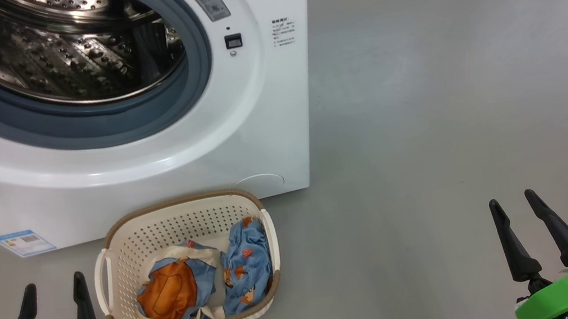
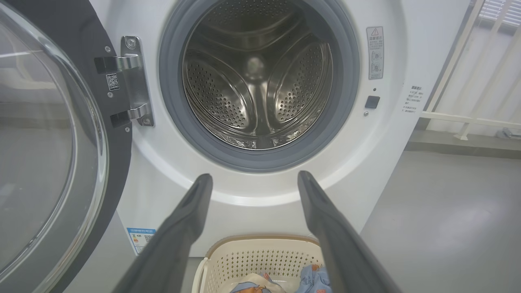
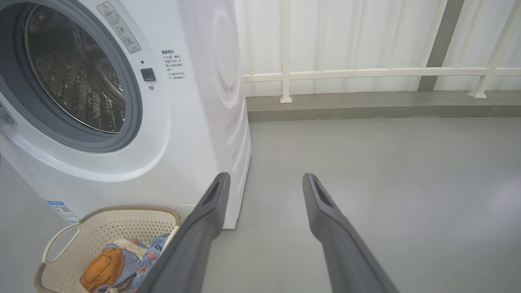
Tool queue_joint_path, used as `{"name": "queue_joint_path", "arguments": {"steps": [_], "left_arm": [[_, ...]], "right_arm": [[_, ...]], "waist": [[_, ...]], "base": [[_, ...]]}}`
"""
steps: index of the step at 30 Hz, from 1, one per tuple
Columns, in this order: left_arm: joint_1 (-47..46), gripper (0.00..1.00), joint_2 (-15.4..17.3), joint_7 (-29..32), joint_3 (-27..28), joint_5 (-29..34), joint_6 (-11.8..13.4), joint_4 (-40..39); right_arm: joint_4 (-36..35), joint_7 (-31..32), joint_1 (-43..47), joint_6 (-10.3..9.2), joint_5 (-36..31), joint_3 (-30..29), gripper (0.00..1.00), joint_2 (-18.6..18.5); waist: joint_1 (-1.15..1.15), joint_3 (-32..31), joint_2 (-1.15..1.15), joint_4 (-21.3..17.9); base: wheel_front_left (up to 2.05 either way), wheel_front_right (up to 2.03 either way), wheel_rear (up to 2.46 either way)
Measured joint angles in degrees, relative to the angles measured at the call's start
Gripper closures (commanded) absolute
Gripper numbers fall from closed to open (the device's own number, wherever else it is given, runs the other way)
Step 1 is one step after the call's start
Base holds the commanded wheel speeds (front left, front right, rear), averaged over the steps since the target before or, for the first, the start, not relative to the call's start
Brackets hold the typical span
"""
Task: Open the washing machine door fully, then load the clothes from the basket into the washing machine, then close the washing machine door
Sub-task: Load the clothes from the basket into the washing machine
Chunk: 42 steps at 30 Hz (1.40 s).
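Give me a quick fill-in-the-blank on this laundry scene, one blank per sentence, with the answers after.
1. The door of the washing machine is swung ____.
2. Its steel drum is ____.
3. The clothes in the basket are light blue, one with a big ____ patch.
4. The left gripper and the right gripper each hold ____.
Missing words: open, empty, orange, nothing.

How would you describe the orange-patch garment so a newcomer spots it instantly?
Start at the big white front-loading washing machine; directly in front of it sits a small cream perforated plastic basket. In its left half, head view, lies the blue-and-cream garment. One large orange patch sets it apart from the neighbouring blue garment with small prints.
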Motion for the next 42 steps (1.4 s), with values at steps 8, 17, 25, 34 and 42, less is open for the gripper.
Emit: {"name": "queue_joint_path", "arguments": {"steps": [8,17,25,34,42], "left_arm": [[-0.15,0.00,0.02,0.00,-0.01,-0.02,0.00,0.00],[-1.35,0.00,0.07,0.00,-0.48,-0.31,0.00,0.01],[-1.35,0.00,0.07,0.00,-1.03,-0.31,0.00,0.03],[-1.40,0.00,0.02,0.00,-2.04,-0.32,0.00,2.44],[-3.63,0.00,0.53,0.01,-4.75,-0.32,0.00,7.36]], "right_arm": [[-0.04,0.00,-0.15,0.00,0.00,0.02,0.07,0.26],[-0.12,0.00,-0.93,0.00,0.00,0.00,0.07,0.34],[-0.30,0.00,-1.21,0.00,0.00,-0.01,0.07,0.42],[-0.38,0.00,-1.31,0.00,0.00,-0.01,0.08,0.69],[-0.92,0.00,-1.63,0.00,-0.01,-0.09,0.07,1.36]], "waist": [[0.00,0.51,0.00,-0.19],[0.00,1.04,0.00,-0.29],[0.00,1.60,0.00,-0.27],[0.00,2.16,0.00,-0.40],[0.00,3.93,0.00,-0.61]], "base": [[0.78,-1.06,0.28],[0.32,-0.32,0.00],[0.00,0.00,0.00],[0.00,0.00,0.00],[0.00,0.00,0.00]]}}
